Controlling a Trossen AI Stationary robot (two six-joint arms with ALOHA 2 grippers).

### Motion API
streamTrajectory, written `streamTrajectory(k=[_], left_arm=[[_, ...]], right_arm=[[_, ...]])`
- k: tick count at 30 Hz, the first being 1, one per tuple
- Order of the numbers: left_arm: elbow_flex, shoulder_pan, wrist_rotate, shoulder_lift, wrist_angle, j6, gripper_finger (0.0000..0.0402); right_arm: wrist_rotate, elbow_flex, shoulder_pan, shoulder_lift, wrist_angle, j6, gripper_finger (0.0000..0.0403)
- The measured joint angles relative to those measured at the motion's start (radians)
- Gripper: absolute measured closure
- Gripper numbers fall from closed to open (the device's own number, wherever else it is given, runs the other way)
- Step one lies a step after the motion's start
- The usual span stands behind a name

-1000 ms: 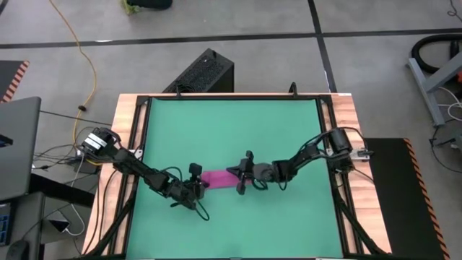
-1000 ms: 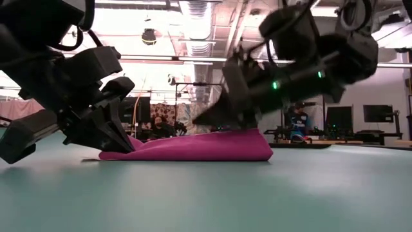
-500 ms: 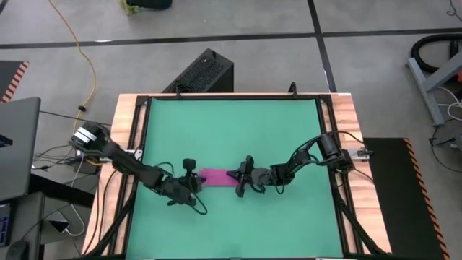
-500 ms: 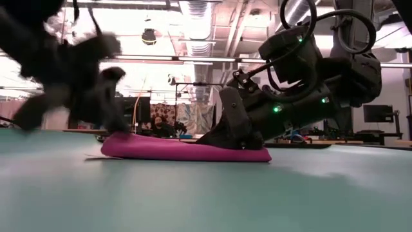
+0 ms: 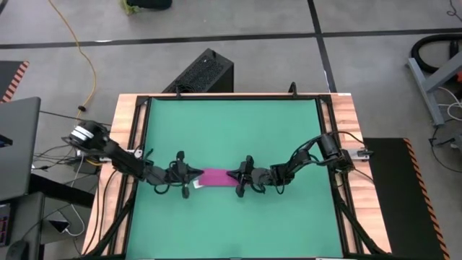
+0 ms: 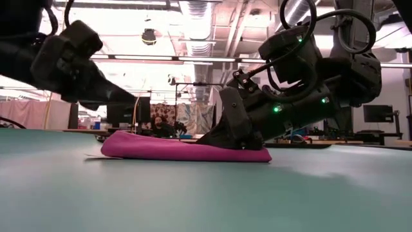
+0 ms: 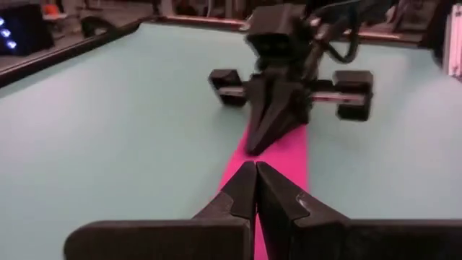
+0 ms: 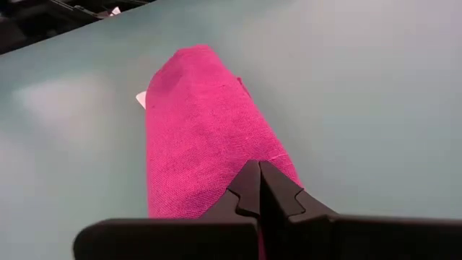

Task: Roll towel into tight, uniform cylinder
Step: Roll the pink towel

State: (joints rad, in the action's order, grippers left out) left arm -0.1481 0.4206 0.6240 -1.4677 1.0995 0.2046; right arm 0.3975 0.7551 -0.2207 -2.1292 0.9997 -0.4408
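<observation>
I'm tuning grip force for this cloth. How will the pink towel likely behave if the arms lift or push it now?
The towel lies as a low, flattened roll on the mat, so it probably sags and unrolls if lifted by one end. Its woven surface looks grippy, not slippery. Flattened as it is, a push should slide or bunch it rather than roll it.

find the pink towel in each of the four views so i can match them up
High view: the towel lies on the green mat, low of centre, between the two pincers.
Low view: a flat pink roll at mid-picture.
Left wrist view: a pink strip running away from the lens.
Right wrist view: fills the centre.
Shared landmark: the right pincer, shut and pressing on one end of the towel.
</observation>
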Motion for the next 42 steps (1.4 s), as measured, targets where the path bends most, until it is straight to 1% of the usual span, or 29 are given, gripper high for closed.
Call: streamTrajectory(k=[1,5,8,10,12,18,24,32,36,40,42], left_arm=[[-0.007,0.0,0.0,-0.029,0.025,0.0,0.0402],[-0.072,0.0,0.003,-0.165,0.018,0.002,0.0402],[-0.101,0.0,0.04,-0.245,0.017,0.024,0.0402],[-0.109,0.0,0.072,-0.268,0.017,0.066,0.0401],[-0.109,-0.001,0.074,-0.276,0.016,0.101,0.0402],[-0.109,0.0,0.036,-0.334,-0.012,0.174,0.0401],[-0.11,0.005,0.032,-0.409,0.001,0.229,0.0401],[-0.11,0.012,0.023,-0.418,-0.003,0.237,0.0401],[-0.109,0.012,0.012,-0.415,0.012,0.221,0.0401],[-0.109,0.013,-0.054,-0.351,0.017,0.186,0.0401],[-0.109,0.013,-0.085,-0.303,-0.017,0.156,0.0401]], right_arm=[[0.0,0.0,0.0,0.0,0.001,0.0,0.0386],[-0.003,0.0,0.001,-0.001,0.004,0.0,0.0386],[-0.004,0.0,0.0,-0.001,0.008,-0.001,0.0386],[-0.004,0.0,-0.006,-0.001,0.008,-0.002,0.0386],[-0.004,0.0,-0.014,-0.001,0.009,-0.003,0.0386],[-0.002,0.0,-0.017,-0.002,0.006,-0.004,0.0386],[-0.002,-0.001,-0.018,-0.002,-0.003,-0.005,0.0386],[-0.002,-0.001,-0.018,-0.002,-0.001,-0.006,0.0386],[-0.002,-0.005,-0.019,0.004,0.073,0.016,0.0386],[-0.023,-0.004,-0.023,0.036,0.071,0.027,0.0386],[-0.025,-0.002,-0.023,0.053,0.078,0.04,0.0386]])
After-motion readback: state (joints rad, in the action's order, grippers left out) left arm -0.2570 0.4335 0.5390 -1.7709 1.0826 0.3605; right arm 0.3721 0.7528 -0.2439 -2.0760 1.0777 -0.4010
